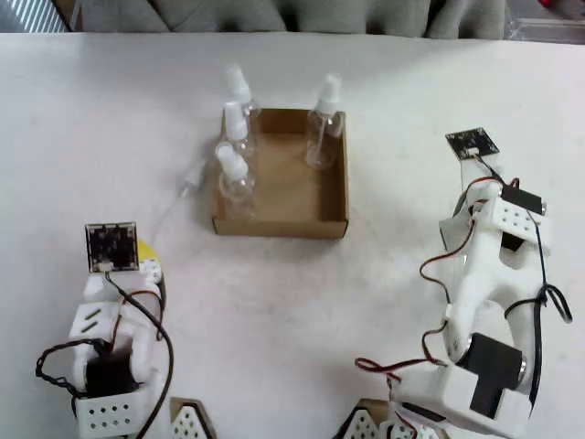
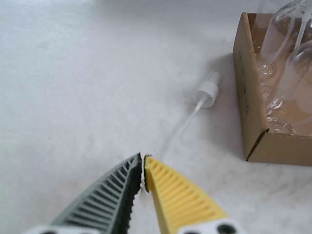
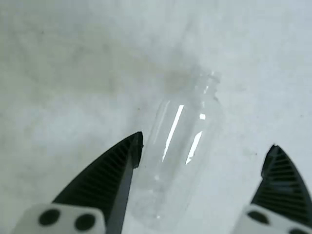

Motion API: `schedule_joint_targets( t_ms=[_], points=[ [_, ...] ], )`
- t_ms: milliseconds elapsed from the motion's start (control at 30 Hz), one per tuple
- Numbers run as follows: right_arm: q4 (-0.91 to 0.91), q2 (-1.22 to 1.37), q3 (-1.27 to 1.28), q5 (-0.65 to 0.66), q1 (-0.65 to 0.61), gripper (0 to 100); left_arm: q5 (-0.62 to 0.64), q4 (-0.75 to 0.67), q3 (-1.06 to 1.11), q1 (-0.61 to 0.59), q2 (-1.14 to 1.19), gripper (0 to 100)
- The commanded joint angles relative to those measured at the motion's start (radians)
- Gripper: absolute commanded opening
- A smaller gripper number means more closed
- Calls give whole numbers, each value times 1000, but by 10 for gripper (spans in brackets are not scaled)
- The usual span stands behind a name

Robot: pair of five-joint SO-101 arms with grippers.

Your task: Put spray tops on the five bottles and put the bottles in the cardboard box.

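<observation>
The cardboard box [image 1: 331, 219] stands mid-table and holds several clear bottles with white spray tops [image 1: 234, 169]. A loose spray top [image 1: 190, 178] with its thin tube lies on the table just left of the box. In the left wrist view this spray top [image 2: 208, 92] lies ahead of my left gripper [image 2: 144, 163], which is shut and empty, with the tube's end near its tips. The box wall [image 2: 248, 97] is beside the spray top. My right gripper [image 3: 205, 146] is open over a clear bottle [image 3: 180, 146] without a top, lying on its side between the fingers.
My left arm [image 1: 110, 357] sits at the near left and my right arm [image 1: 494, 274] at the right of the white table. Open table surface lies between the arms and the box. Grey fabric [image 1: 292, 14] runs along the far edge.
</observation>
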Motion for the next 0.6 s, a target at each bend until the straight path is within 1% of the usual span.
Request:
schedule_joint_targets(
  t_ms=[0, 67, 133, 200, 333, 400, 500, 567],
  points=[
    [82, -87, -46, -55, 10, 272, -8, 6, 0, -4, -5, 24],
    [79, -111, -46, -129, 13, 207, -8, 6, 0, -2, -5, 24],
    [58, -133, -46, -183, 13, 178, -8, 6, 0, -2, -5, 24],
    [42, -154, -46, -244, 16, 200, -8, 6, 0, -2, -5, 24],
    [54, -214, -38, -390, 13, 313, -8, 8, 0, -7, -5, 24],
    [84, -225, -18, -471, 8, 352, -8, 12, 0, -4, -5, 24],
    [42, -225, 37, -614, 8, 340, -8, 21, 0, 5, -5, 24],
    [-4, -225, 72, -672, 7, 310, -28, 29, 0, 22, -5, 24]
  ],
)
